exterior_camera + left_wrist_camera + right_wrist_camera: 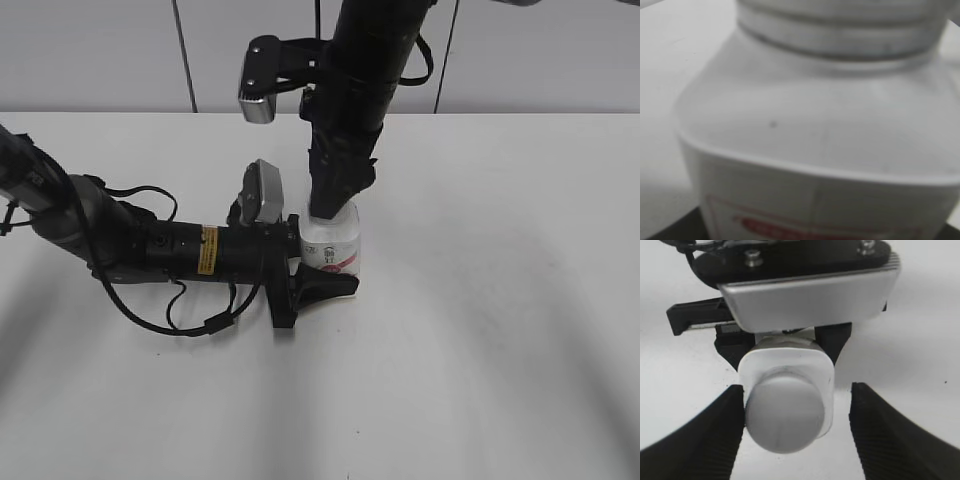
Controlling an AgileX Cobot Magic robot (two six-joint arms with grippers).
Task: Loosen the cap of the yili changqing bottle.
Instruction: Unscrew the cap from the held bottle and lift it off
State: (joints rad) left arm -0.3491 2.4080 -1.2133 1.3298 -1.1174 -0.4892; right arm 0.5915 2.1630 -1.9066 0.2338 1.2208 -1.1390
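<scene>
The yili changqing bottle (338,248) stands upright on the white table, white with a pink-red label. My left gripper (322,262) reaches in from the left and is shut on the bottle's lower body, one finger in front and one behind. The left wrist view shows mostly the bottle's shoulder (815,145) and the ribbed cap (840,25), close up and blurred. My right gripper (335,205) comes straight down over the bottle's top and hides the cap in the exterior view. In the right wrist view it (797,407) is open around the white cap (785,412); the left finger touches the cap, the right finger is apart.
The white table (500,300) stretches all round the bottle. The left arm (150,245) with its cables lies low across the table's left half. The left wrist camera (810,295) sits just left of the bottle. A grey panelled wall (100,50) stands at the back.
</scene>
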